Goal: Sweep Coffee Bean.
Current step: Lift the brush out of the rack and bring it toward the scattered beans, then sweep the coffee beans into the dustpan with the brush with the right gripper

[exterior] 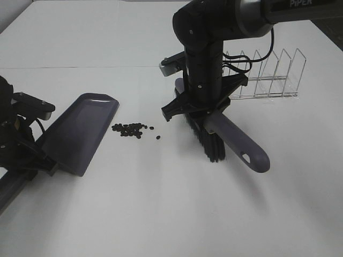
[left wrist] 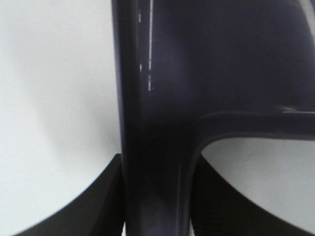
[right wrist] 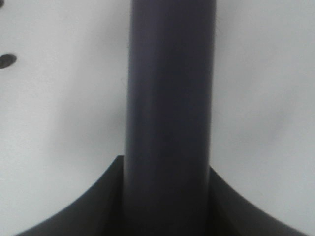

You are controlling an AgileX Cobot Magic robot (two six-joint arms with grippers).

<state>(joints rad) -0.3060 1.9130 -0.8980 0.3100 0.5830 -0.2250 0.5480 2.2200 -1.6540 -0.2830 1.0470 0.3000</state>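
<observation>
At the near edge of the exterior high view: bare white table (exterior: 161,214), nothing on it.

Near left: left gripper (left wrist: 157,162) clamped on the handle of the dustpan (exterior: 80,131). In the left wrist view both pads press the dark handle from either side, no gap. The pan lies flat, its open lip pointing toward the middle of the table. In the exterior view the handle is partly hidden under the gripper, and the left arm is cut off by the frame edge.

Near right: brush (exterior: 236,142), with the grey handle slanting toward the camera and the black bristles (exterior: 211,147) pointing down. Cannot tell whether the bristle tips touch the table.

Middle: coffee beans (exterior: 130,129) in a small loose cluster on the table, between pan lip and brush. The cluster's left end sits just beside the lip. Two strays (exterior: 158,137) lie on the brush side. Beans are to the left of the bristles, with bare table between; no contact.

Just behind: right gripper (exterior: 201,110) closed tight on the brush handle, above and right of the beans. The right wrist view shows the jaws hard against the handle on both sides. It is blurred and crossed down the middle by the handle, with one bean at its edge. The gripper hides the far part of the brush head.

Far right: wire rack (exterior: 268,75), standing empty-slotted behind the right arm, which partly overlaps it.
</observation>
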